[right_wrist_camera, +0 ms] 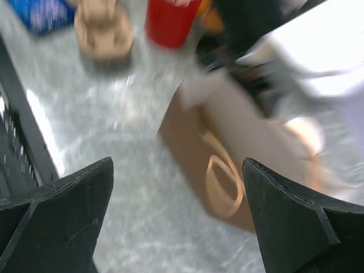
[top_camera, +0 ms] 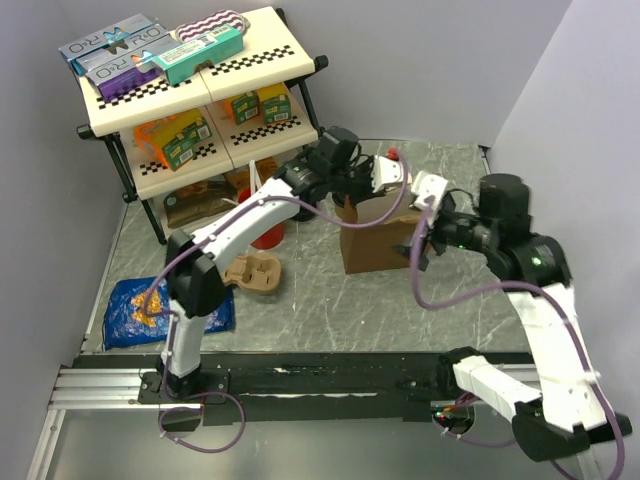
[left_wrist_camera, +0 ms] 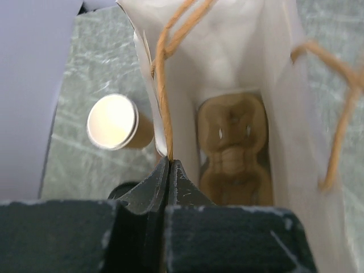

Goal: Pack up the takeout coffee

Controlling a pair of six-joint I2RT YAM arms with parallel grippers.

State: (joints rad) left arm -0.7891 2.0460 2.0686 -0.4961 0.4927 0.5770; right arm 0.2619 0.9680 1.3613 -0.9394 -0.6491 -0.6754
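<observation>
Top external shows boxes (top_camera: 115, 50) on the shelf (top_camera: 270, 45) whose small print I cannot read. My left claw (left_wrist_camera: 169, 165) is pinched together on the twine handle (left_wrist_camera: 161, 85) of the paper bag (left_wrist_camera: 296, 114). Just beyond its tips, a moulded cup carrier (left_wrist_camera: 233, 148) lies in the bag's bottom. Left of that claw, outside the bag, is a tan cup (left_wrist_camera: 114, 121), pale round end toward the camera. My right claw (right_wrist_camera: 179, 170) hangs spread wide above the bag. I cannot find the black-lidded takeout coffee, nor tell its axis.
</observation>
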